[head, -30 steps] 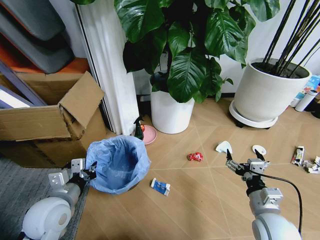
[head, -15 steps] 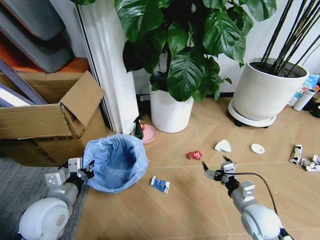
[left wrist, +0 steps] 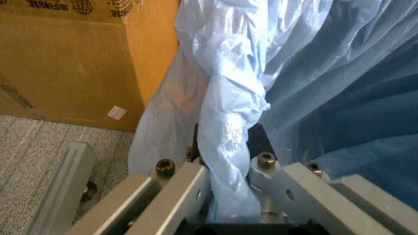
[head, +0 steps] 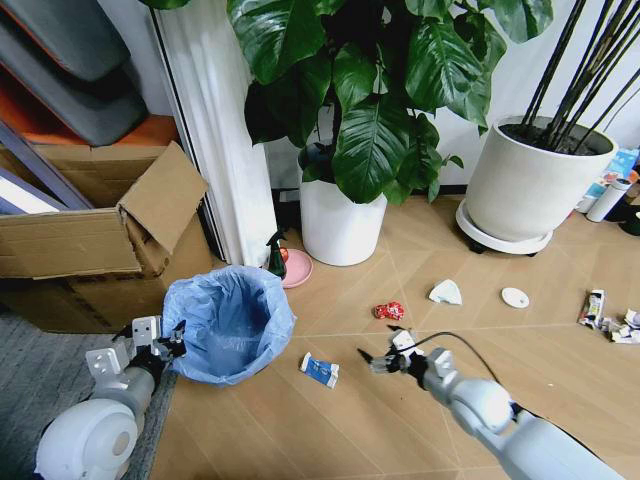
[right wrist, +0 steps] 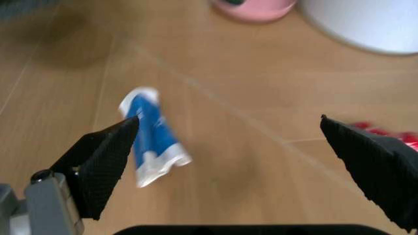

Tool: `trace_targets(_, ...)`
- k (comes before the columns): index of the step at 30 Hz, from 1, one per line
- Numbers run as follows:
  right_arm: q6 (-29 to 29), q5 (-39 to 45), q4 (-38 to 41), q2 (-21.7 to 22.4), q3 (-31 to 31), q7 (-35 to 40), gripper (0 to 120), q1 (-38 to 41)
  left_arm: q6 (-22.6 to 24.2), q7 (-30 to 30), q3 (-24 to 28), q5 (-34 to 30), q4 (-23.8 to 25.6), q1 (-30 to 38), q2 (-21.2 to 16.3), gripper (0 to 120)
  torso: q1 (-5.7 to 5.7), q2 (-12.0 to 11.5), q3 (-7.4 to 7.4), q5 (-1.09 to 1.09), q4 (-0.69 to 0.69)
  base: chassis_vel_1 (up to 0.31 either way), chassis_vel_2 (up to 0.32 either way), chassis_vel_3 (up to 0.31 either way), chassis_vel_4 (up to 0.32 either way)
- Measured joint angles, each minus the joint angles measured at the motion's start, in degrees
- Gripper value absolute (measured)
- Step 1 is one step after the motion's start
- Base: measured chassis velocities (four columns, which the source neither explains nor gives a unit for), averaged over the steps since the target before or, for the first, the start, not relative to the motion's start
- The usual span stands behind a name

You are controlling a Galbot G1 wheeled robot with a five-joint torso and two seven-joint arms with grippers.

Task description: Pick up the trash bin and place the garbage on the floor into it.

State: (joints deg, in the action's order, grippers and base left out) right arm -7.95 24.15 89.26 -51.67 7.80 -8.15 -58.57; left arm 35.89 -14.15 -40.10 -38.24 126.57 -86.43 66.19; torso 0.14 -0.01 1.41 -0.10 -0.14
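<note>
The trash bin (head: 229, 322) stands on the floor (head: 340, 420) left; white-blue wrapper right of it; wrapper (head: 390, 311) farther right.

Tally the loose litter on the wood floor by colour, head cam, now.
Red: 1, wrapper
White-blue: 1, wrapper
White or pale: 2, tissue and round disc
Printed: 1, carton
Crumpled paper at the frame's right edge: count unclear
Total: 5 clear pieces

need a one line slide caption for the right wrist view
Open right end effector above the floor, the white-blue wrapper by one fingertip and the red wrapper by the other.
</note>
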Motion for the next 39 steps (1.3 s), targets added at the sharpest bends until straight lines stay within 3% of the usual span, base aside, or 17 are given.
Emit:
trace_targets(10, 1.8, -3.2, -9.2, -4.6, 8.3, -1.6, 100, 5.5, 0.0, 0.0, -0.5, 0.0, -0.1, -0.3, -0.3, 0, 0.0, 0.0, 0.0, -0.02, -0.01, 0.0, 0.0, 0.0, 0.0)
trace_targets(31, 4.4, -6.7, -26.2, -19.4, 6.0, -2.2, 100, 8.2, 0.0, 0.1, 0.0, 0.1, 0.3, -1.3, -0.1, 0, 0.0, 0.0, 0.0, -0.02, -0.01, 0.0, 0.0, 0.0, 0.0)
trace_targets(35, 5.0, -7.1, -27.9, -20.2, 5.4, -2.6, 94, 8.3, 0.0, 0.1, 0.3, 0.2, 0.1, -1.2, -0.2, 0, -0.01, 0.0, 0.0, -0.02, -0.01, 0.0, 0.0, 0.0, 0.0)
trace_targets(39, 5.8, -7.6, -29.5, -21.2, 4.9, -3.0, 81, 8.5, 0.0, 0.1, 0.7, 0.0, -0.1, -0.9, -0.2, 0, -0.01, 0.0, 0.0, -0.02, -0.01, 0.0, 0.0, 0.0, 0.0)
